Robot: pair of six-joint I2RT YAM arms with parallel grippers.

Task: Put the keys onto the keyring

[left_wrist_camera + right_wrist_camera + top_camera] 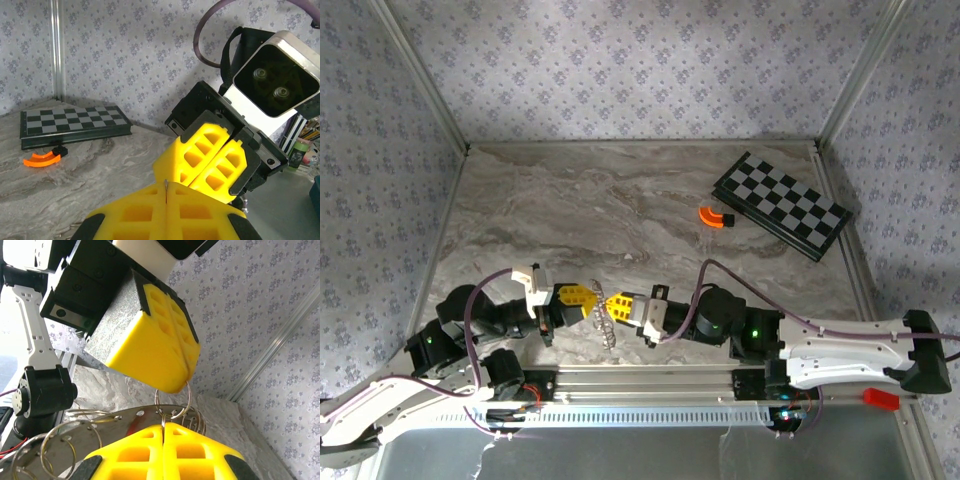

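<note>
keyring (604,328): hanging just under both gripper tips
left gripper (592,298): clamped on keyring
right gripper (612,303): clamped on keyring

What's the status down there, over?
Left gripper shut, right gripper shut, both pinching the keyring. Checkered board and orange piece far back, not in the way.

A grey-veined marble table (580,210) is closed in on three sides by walls (640,60) papered in a pale lilac flower print, with bare metal posts (415,70) standing at the two far corners. Near the far right corner a black-and-white chequered board (781,205) lies flat, set at a slant to the right edge. Just beside its left end rests an orange curved piece (713,217) with a small black block (728,220) at one tip. Off the marble, by the near right corner, sits a small red object (881,398).
</note>
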